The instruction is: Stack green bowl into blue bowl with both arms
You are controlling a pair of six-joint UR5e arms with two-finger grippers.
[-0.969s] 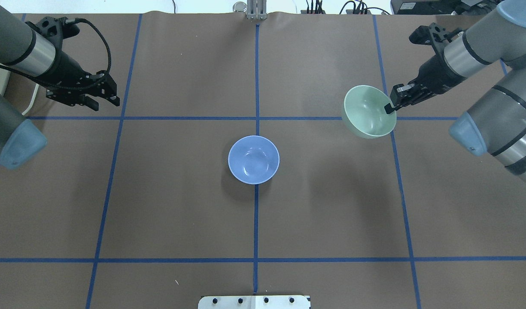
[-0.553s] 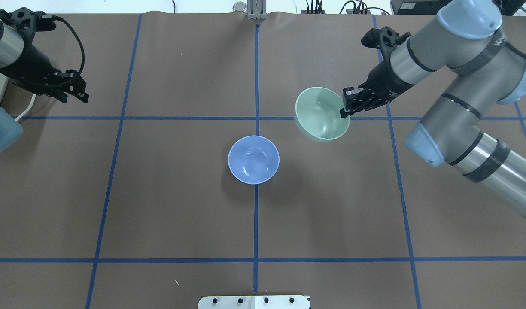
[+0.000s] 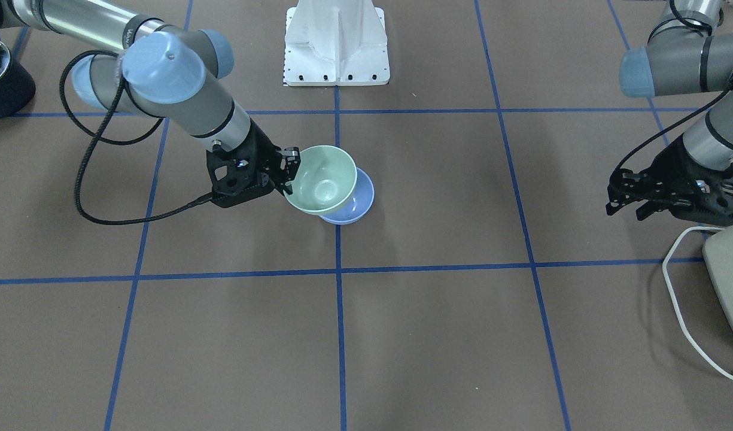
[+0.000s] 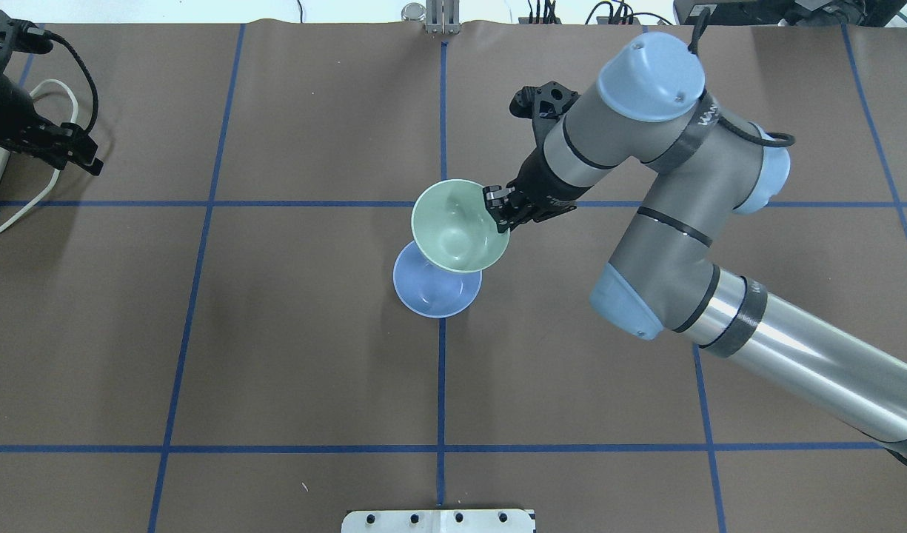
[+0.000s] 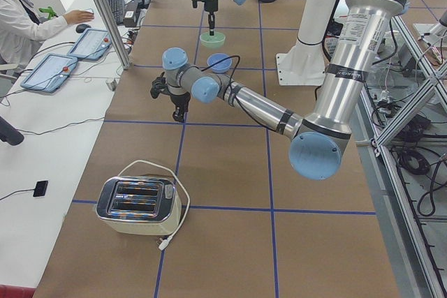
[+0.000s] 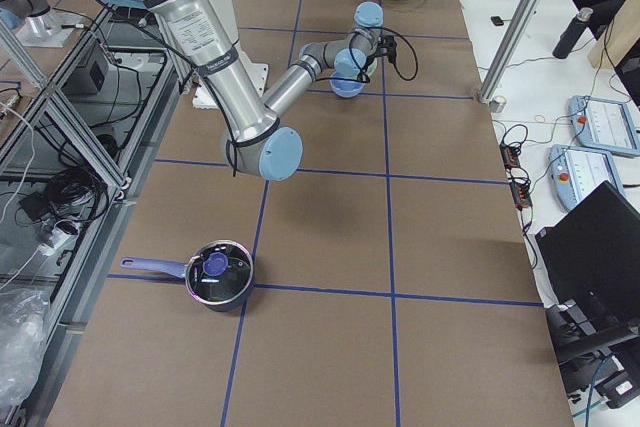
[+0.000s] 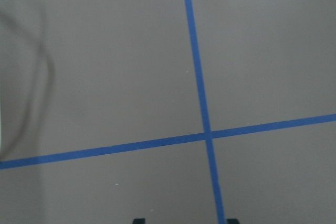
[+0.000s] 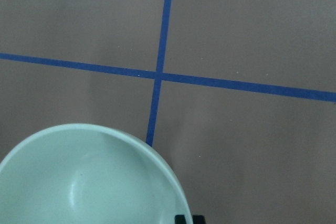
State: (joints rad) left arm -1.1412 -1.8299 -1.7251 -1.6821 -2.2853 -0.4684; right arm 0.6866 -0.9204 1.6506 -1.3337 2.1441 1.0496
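Front-facing: right gripper is pinched on the image-left rim of the green bowl. The bowl is held off the table, tilted, and overlaps the blue bowl, which sits on the table at the centre line. Not nested yet. Left gripper is far off to the side, fingers apart, holding nothing.

Overhead: green bowl covers the blue bowl's far rim and is offset from its centre. Most of the blue bowl's inside shows.

Exterior left: green bowl hangs under the far arm, clearly above the blue one, with a gap between them.

Exterior right: the arm hides most of both bowls, so contact can't be judged.

Left wrist: fingertips wide apart at the bottom edge, only table and blue tape below.

Right wrist: green bowl fills the lower left; blue bowl not in frame.

Judgement: pick-up and carry are done. Centring, lowering and release are left.
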